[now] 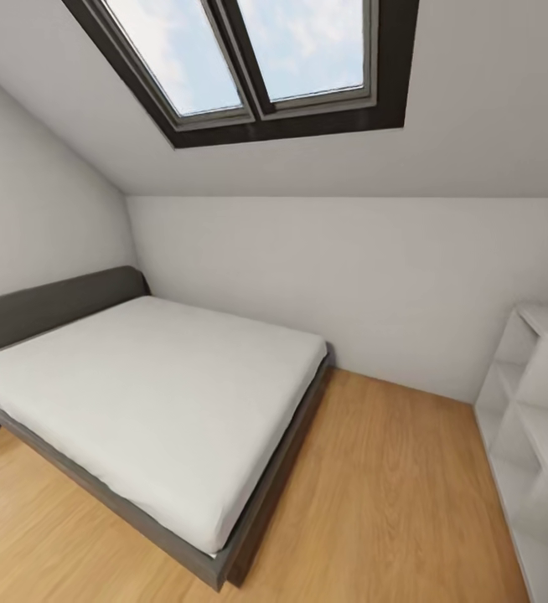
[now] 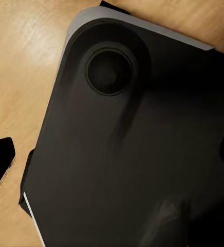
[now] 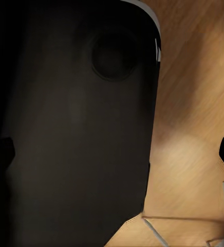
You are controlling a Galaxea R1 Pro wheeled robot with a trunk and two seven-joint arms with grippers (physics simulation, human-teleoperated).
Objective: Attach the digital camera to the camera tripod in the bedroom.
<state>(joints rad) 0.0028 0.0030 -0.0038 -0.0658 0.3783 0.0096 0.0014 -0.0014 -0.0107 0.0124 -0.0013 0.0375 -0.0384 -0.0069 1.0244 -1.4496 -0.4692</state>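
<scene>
whether either gripper was apart or together could not be told; both wrist views looked down on a dark rounded robot base panel (image 2: pixel 122 154) over the light wood plank floor (image 1: pixel 391 502). in the head view, the bedroom held a low grey bed with white mattress (image 1: pixel 148 402), a dark-framed skylight (image 1: pixel 257 59) and a white shelf unit (image 1: pixel 534 435).

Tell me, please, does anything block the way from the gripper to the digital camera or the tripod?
That cannot be judged from these pictures. The head view shows a bed, a white shelf and wood floor; the wrist views show a dark robot body over the floor.
</scene>
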